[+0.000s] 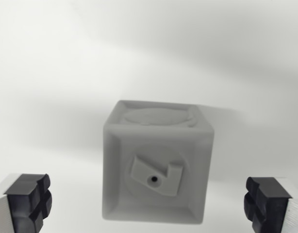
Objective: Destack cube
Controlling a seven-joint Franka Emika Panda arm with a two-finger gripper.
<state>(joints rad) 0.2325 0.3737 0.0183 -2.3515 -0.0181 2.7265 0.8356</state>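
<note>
The pincer [149, 204] sits at the bottom of the wrist view with its jaws spread wide and grasping nothing. Only the tips of its two fingers show. One black ridged pad [30, 201] is in the lower corner on the wrist view's left, mounted on a pale metal finger. The other black pad [265, 201] is in the lower corner on the wrist view's right, on a matching pale finger.

Between the two pads, and apart from both, stands a grey cube [158, 170]. It is near the middle of the picture, slightly toward the lower half, with clear space on each side before the pads. Its front face has a sunken square panel holding a round recess. Inside that recess is a raised angular shape with a small dark hole [153, 180] in it. The top face of the cube also carries a shallow oval recess.

The cube rests on a plain white surface [66, 73] that fills the rest of the view. Soft grey shadows fall across this surface behind the cube. The cube's lower edge is slightly blurred.
</note>
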